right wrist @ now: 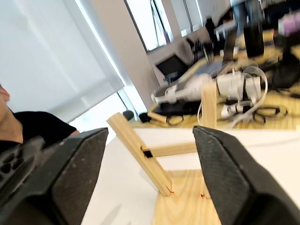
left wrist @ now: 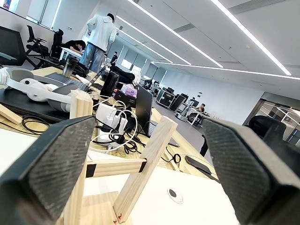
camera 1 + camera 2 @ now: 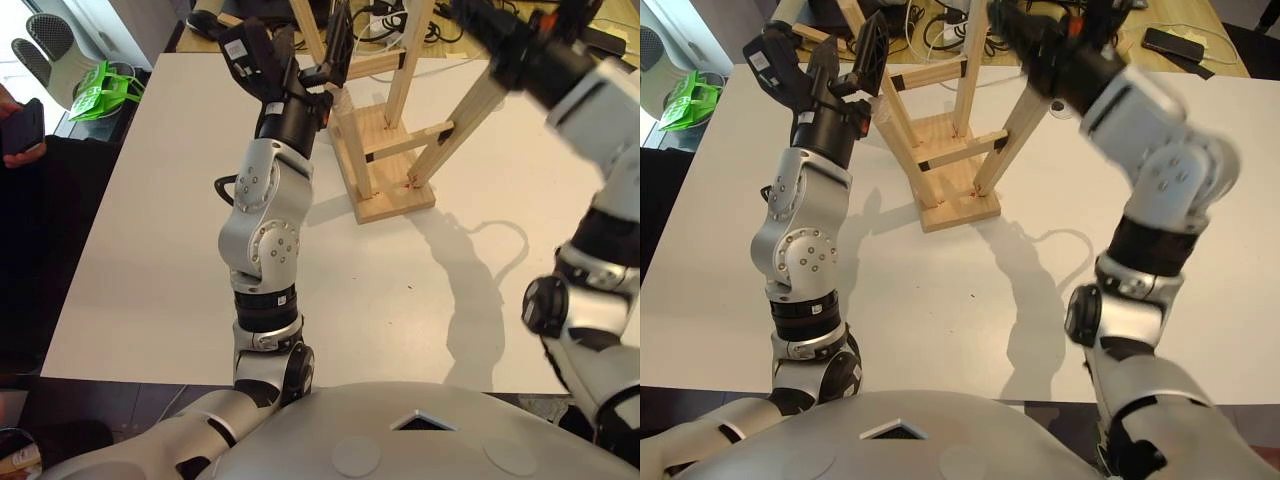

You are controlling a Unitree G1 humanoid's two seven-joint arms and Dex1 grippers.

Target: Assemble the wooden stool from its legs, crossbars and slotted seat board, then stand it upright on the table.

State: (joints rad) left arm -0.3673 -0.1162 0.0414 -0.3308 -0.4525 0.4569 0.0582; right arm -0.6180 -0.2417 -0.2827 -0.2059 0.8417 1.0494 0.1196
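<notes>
Left fingers (image 2: 51,164) stood wide apart and held nothing. Right fingers (image 1: 225,178) were spread less wide and were also empty. Both pairs hung above the table (image 3: 150,250), up near the free ends of the legs (image 3: 465,120). The left fingers were just beside 1 leg and, as far as we could tell, not touching it.

Stool (image 3: 940,130): upside down near the far middle of the table. The slotted seat board (image 3: 390,205) lay flat on the surface and the legs pointed up. 2 crossbars (image 3: 960,150) were seen bridging neighbouring legs, and we noted no loose parts on the table.

Progress, our judgement: assembly looked complete, or very nearly so. We could not check how tight the joints were. Remaining: take hold of the stool, turn it over and set it on its legs.
</notes>
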